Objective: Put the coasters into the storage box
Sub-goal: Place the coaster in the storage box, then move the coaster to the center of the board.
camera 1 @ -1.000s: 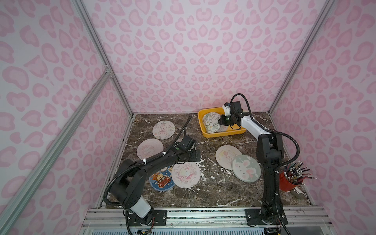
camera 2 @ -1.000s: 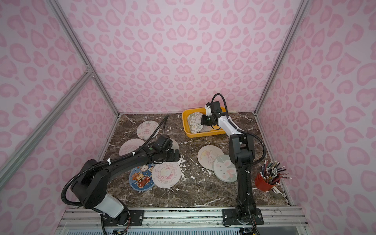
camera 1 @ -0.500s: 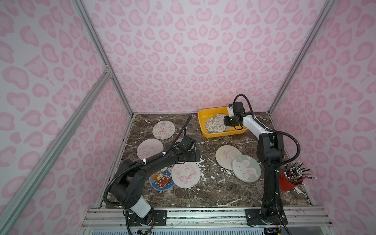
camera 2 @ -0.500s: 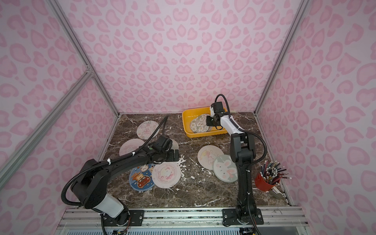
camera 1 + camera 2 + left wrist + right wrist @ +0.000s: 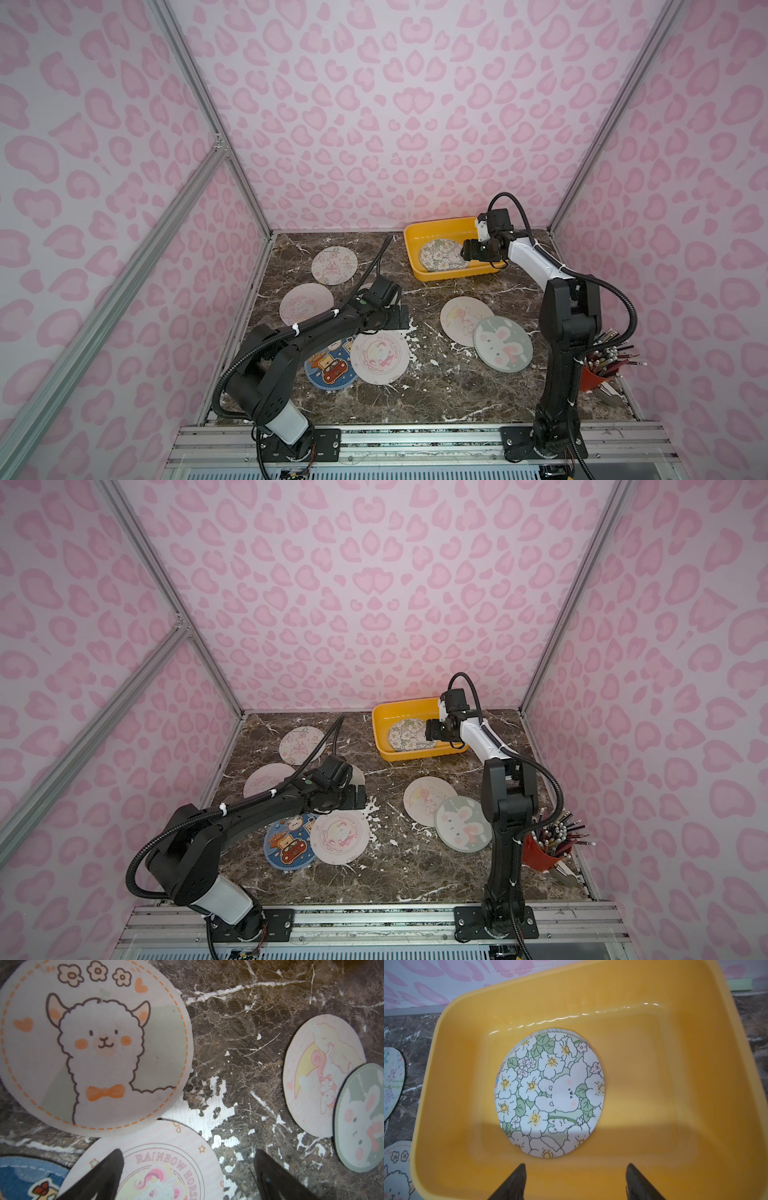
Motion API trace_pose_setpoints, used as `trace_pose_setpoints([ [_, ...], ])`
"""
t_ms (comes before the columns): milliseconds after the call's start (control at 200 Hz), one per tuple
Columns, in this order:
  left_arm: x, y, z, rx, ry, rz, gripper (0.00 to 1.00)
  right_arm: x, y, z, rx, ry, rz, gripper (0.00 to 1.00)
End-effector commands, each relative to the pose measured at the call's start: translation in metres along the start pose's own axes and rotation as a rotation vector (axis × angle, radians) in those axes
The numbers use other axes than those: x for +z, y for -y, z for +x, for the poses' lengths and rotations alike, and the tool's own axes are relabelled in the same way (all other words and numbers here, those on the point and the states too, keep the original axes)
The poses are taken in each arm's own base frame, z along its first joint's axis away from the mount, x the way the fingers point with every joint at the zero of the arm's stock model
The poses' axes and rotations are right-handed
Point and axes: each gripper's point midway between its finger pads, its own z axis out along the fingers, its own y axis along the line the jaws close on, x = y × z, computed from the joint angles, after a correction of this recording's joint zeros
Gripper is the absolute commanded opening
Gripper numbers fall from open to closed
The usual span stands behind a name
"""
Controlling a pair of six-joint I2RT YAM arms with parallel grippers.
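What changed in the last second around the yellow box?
The right gripper opened and let go of the flowered coaster, which was tilted up in its grip and now lies flat in the yellow box. The left gripper, open above the coasters on the table, and those coasters stayed put.

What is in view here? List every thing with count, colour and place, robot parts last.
coasters: seven on the table, mostly pale prints, one blue, one green; some overlap, one lies partly under the left arm.
flowered coaster: one, white and green, flat in the box; an edge of another shows beneath it.
box: one, yellow, far right of the table.
cup: one, red, near right corner, holding pencils.
table: one, brown marble.
walls: pink-spotted, on three sides.
left gripper: black, open, above the middle coasters.
right gripper: black, open, empty, over the box.
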Motion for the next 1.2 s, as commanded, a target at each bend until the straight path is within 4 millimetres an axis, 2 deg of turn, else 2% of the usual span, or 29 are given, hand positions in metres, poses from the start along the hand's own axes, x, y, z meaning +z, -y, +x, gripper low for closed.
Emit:
trace_pose_setpoints([
  [0, 0.000, 0.006, -0.002, 0.019, -0.004, 0.019, 1.00, -0.009, 0.009, 0.021, 0.043, -0.014, 0.014, 0.80],
  [100, 0.001, 0.011, -0.002, 0.039, -0.008, 0.024, 1.00, -0.025, 0.020, 0.047, 0.110, -0.020, 0.029, 0.85],
  [110, 0.001, 0.012, -0.002, 0.040, -0.008, 0.025, 1.00, -0.029, 0.020, 0.044, 0.117, -0.007, 0.029, 0.86],
  [120, 0.001, 0.013, -0.002, 0.043, -0.007, 0.027, 1.00, -0.029, 0.022, 0.051, 0.126, -0.018, 0.031, 0.86],
  [150, 0.002, 0.015, -0.001, 0.051, -0.010, 0.028, 1.00, -0.038, 0.025, 0.050, 0.150, 0.006, 0.029, 0.87],
  [165, 0.002, 0.016, -0.001, 0.054, -0.010, 0.030, 1.00, -0.037, 0.028, 0.062, 0.166, -0.013, 0.032, 0.88],
  [185, 0.002, 0.018, -0.001, 0.059, -0.012, 0.032, 1.00, -0.040, 0.030, 0.069, 0.183, -0.015, 0.031, 0.89],
  [390, 0.008, 0.036, 0.004, 0.105, -0.029, 0.053, 1.00, -0.066, 0.060, 0.120, 0.330, -0.033, 0.083, 0.95],
  [500, 0.010, 0.044, 0.006, 0.127, -0.036, 0.064, 1.00, -0.067, 0.077, 0.149, 0.381, -0.069, 0.123, 0.95],
  [575, 0.012, 0.048, 0.008, 0.135, -0.043, 0.073, 1.00, -0.067, 0.092, 0.161, 0.417, -0.079, 0.152, 0.95],
  [675, 0.013, 0.051, 0.010, 0.141, -0.052, 0.083, 1.00, -0.063, 0.110, 0.174, 0.488, -0.081, 0.156, 0.90],
  [770, 0.013, 0.052, 0.011, 0.148, -0.055, 0.085, 1.00, -0.056, 0.122, 0.185, 0.530, -0.096, 0.161, 0.79],
  [965, 0.013, 0.050, 0.013, 0.153, -0.058, 0.080, 1.00, -0.045, 0.128, 0.206, 0.557, -0.147, 0.166, 0.76],
  [1195, 0.014, 0.048, 0.016, 0.152, -0.063, 0.080, 1.00, -0.046, 0.116, 0.232, 0.573, -0.214, 0.128, 0.78],
])
